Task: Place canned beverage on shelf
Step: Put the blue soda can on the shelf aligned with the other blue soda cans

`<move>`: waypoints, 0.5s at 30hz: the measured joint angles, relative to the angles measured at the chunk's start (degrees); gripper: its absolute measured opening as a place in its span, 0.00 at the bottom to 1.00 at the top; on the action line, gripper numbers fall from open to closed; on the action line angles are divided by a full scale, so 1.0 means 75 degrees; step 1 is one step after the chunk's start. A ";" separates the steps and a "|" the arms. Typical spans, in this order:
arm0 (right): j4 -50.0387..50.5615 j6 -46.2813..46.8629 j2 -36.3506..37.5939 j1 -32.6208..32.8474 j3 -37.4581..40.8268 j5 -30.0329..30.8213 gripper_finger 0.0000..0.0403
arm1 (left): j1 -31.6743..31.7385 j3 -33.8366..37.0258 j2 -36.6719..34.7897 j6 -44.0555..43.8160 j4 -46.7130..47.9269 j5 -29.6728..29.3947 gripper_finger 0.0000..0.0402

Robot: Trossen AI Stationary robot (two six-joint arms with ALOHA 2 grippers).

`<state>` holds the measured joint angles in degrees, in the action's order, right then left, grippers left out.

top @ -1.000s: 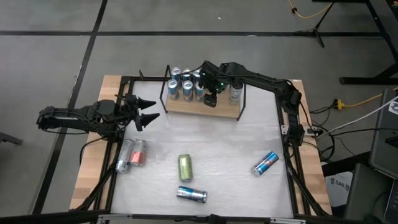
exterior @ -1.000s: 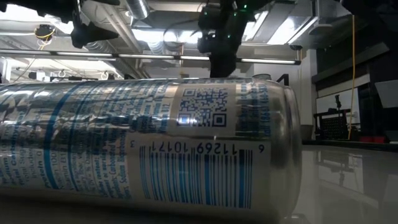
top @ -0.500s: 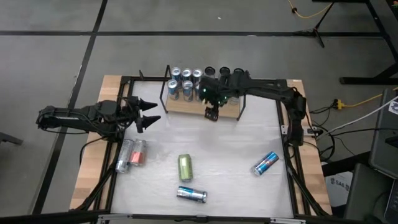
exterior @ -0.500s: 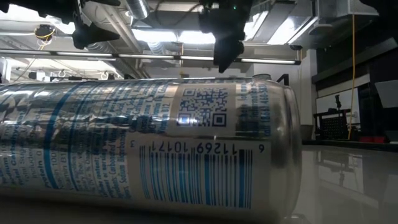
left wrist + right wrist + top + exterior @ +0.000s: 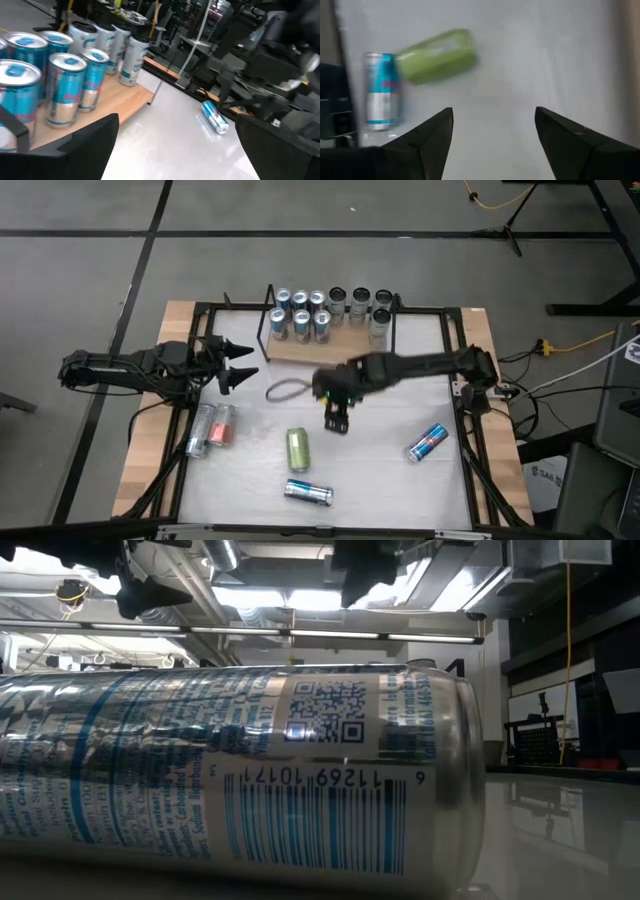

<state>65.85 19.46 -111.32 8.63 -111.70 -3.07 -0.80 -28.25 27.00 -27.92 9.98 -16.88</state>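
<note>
Silver-blue can (image 5: 307, 493): lying at the tabletop's (image 5: 390, 480) near edge.
Green can (image 5: 298, 448): lying just beyond it.
Right gripper (image 5: 338, 421): above mid-table, fingers parted, empty.
Left gripper (image 5: 238, 366): waiting at left, fingers spread wide, empty.
Shelf (image 5: 360, 359): far edge, upright cans on it.

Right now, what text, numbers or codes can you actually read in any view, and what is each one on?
"11269 10171" with a further "6": beside the barcode on the silver-blue can lying close to the low camera; digits appear inverted.
QR code: same can, above the barcode; a pattern, no words.
Small print on that can's side: too fine to read.
Labels on the cans on the shelf: blurred, unreadable.
Green can: blurred, unreadable.
</note>
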 joint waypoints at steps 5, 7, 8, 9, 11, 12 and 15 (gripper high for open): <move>-0.0758 0.0767 -0.0129 0.0887 -0.0003 0.0077 0.67 | 0.0000 0.0000 0.0002 0.0000 0.0003 0.0460 0.99; -0.0951 0.1031 -0.0180 0.1215 0.0000 0.0140 0.67 | 0.0000 0.0000 0.0000 0.0000 0.0007 0.0638 0.99; -0.1164 0.1184 -0.0252 0.1363 0.0000 0.0182 0.67 | 0.0000 0.0000 0.0001 0.0003 0.0018 0.0697 0.99; -0.1363 0.1307 -0.0279 0.1516 -0.0002 0.0235 0.67 | 0.0000 0.0000 0.0003 0.0000 0.0049 0.0764 0.99; -0.1470 0.1521 -0.0357 0.1810 0.0002 0.0425 0.67 | -0.0003 0.0000 0.0000 0.0000 0.0111 0.0818 0.99; -0.1648 0.1614 -0.0441 0.1944 0.0003 0.0486 0.67 | -0.0003 -0.0003 0.0000 0.0003 0.0167 0.0818 0.99; -0.1930 0.1949 -0.0599 0.2347 0.0003 0.0729 0.67 | -0.0003 -0.0003 0.0006 0.0002 0.0282 0.0818 0.99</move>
<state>51.38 34.08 -115.81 26.23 -111.68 2.39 -0.82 -28.27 27.05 -27.91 12.09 -10.74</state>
